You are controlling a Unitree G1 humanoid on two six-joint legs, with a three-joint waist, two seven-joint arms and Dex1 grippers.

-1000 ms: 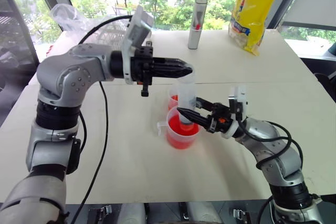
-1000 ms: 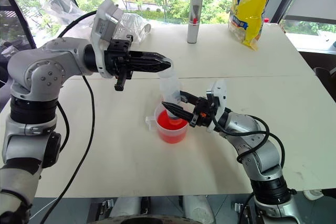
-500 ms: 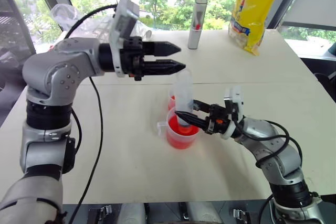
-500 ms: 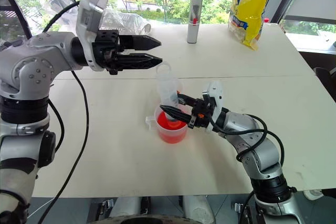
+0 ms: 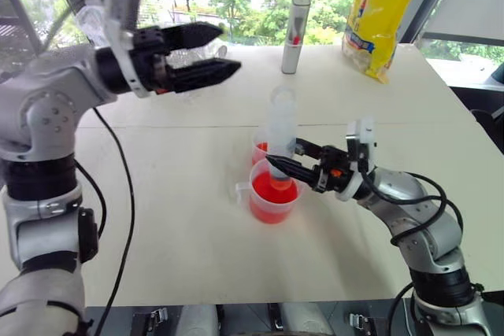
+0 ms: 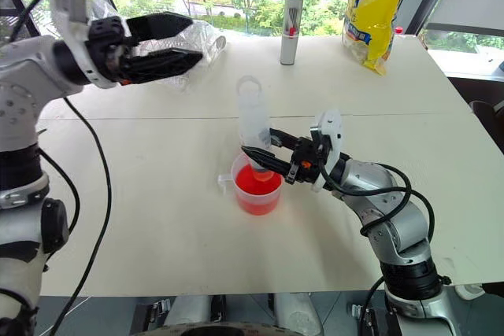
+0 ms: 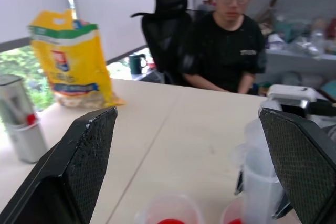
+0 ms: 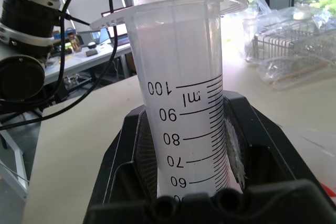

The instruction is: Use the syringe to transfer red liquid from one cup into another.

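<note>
tabletop (image 5: 197, 218): right hand (image 5: 277, 164) clamps syringe (image 5: 280, 135).

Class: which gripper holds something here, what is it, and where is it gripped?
The right gripper holds the syringe by its lower barrel, above the beaker. The left gripper is open, holding nothing.

daylight came in from the windows (image 5: 236, 5) behind the white table (image 5: 197, 234), and the scene was bright and evenly lit. the glass at far left was blown out to white. shadows on the tabletop were soft and faint. the head views were mostly sharp. in the left wrist view the person (image 7: 228, 45) and the yellow bag (image 7: 73, 59) were soft, and the near fingers (image 7: 79, 166) sharp.
</note>
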